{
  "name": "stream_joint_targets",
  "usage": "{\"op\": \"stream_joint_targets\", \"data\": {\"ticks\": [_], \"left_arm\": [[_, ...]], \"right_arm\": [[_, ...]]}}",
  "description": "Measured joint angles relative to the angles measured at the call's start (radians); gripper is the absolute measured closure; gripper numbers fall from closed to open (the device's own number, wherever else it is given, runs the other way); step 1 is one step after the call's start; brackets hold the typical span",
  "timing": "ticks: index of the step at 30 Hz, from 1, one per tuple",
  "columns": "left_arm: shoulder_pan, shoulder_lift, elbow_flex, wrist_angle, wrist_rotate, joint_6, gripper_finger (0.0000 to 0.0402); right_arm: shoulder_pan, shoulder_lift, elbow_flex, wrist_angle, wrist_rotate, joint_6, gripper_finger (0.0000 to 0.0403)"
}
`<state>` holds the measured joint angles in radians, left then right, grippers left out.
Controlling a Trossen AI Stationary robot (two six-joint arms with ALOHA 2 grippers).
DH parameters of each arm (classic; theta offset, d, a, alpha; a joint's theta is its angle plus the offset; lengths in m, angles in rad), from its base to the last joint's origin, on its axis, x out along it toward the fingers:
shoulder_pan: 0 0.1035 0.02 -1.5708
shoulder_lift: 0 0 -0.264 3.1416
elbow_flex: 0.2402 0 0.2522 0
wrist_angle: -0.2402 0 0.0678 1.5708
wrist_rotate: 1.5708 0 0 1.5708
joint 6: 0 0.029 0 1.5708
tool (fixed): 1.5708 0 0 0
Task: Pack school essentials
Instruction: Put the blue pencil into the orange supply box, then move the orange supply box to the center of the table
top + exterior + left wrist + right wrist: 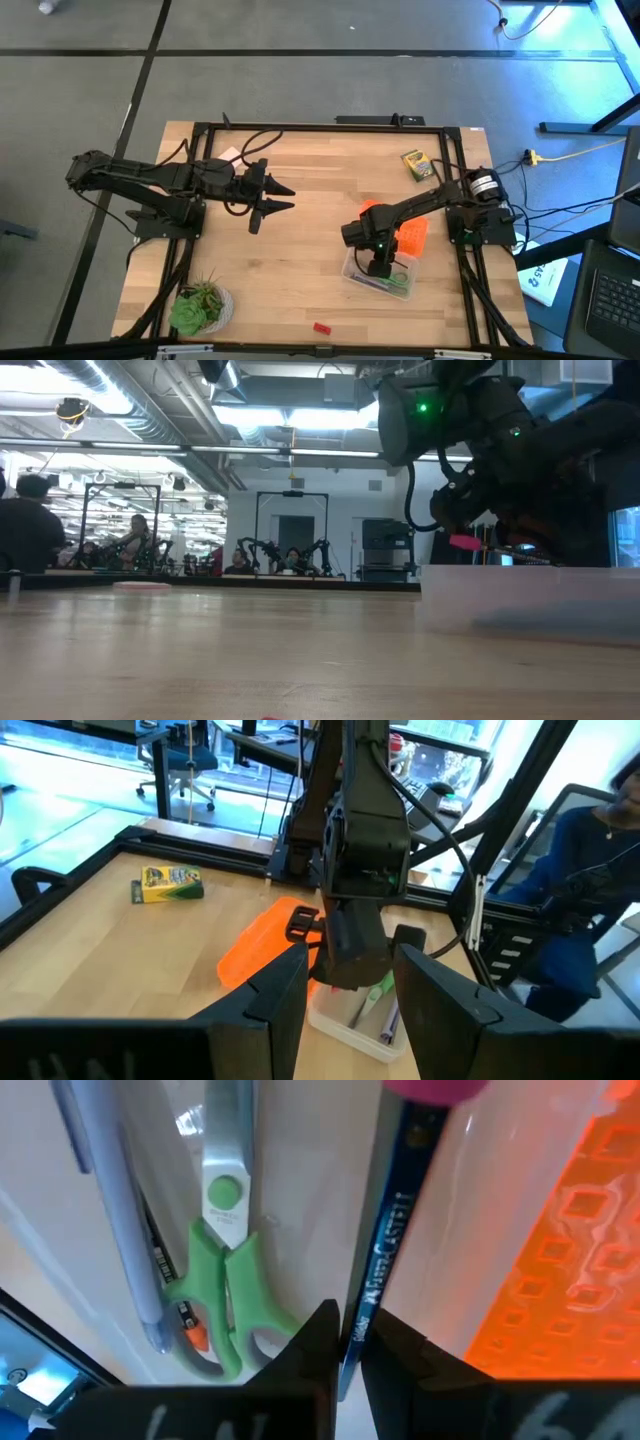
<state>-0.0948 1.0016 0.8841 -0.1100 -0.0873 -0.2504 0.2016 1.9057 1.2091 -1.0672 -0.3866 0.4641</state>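
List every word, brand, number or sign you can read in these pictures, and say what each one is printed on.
"FABER-CASTELL", partly covered: along the dark blue pencil held between the right gripper's fingers, above the clear box.
Print on the yellow-green crayon box: too blurred to read.
Small mark by the pivot of the green-handled scissors: too small to read.
Lettering on the white-and-blue item beside the table: too small to read.

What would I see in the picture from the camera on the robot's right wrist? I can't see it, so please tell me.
The right gripper is shut on a dark blue pencil with a pink tip, held over a clear plastic box. Inside the box lie green-handled scissors and a purple pen. An orange perforated lid shows to one side.
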Motion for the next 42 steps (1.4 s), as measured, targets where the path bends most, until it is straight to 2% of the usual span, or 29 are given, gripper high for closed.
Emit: {"op": "stream_joint_targets", "data": {"ticks": [11,23,28,31,36,42], "left_arm": [[0.0,0.0,0.001,-0.014,0.0,-0.001,0.026],[0.0,0.0,0.001,-0.014,0.0,-0.002,0.026],[0.0,0.0,0.001,-0.014,0.0,-0.003,0.026],[0.0,0.0,0.001,-0.015,0.0,-0.005,0.026],[0.0,0.0,0.001,-0.017,0.0,-0.005,0.026],[0.0,0.0,0.001,-0.033,0.0,-0.008,0.0259]], "right_arm": [[-0.003,0.0,0.0,0.004,0.0,0.002,0.0362],[-0.004,0.0,0.0,0.004,-0.001,0.005,0.0286],[-0.007,-0.003,0.052,-0.069,-0.076,0.026,0.0279],[-0.005,-0.013,0.117,-0.15,-0.055,0.02,0.0279],[0.006,-0.095,0.179,-0.217,0.033,0.068,0.0279],[0.054,-0.293,0.121,-0.218,0.11,0.32,0.0279]]}}
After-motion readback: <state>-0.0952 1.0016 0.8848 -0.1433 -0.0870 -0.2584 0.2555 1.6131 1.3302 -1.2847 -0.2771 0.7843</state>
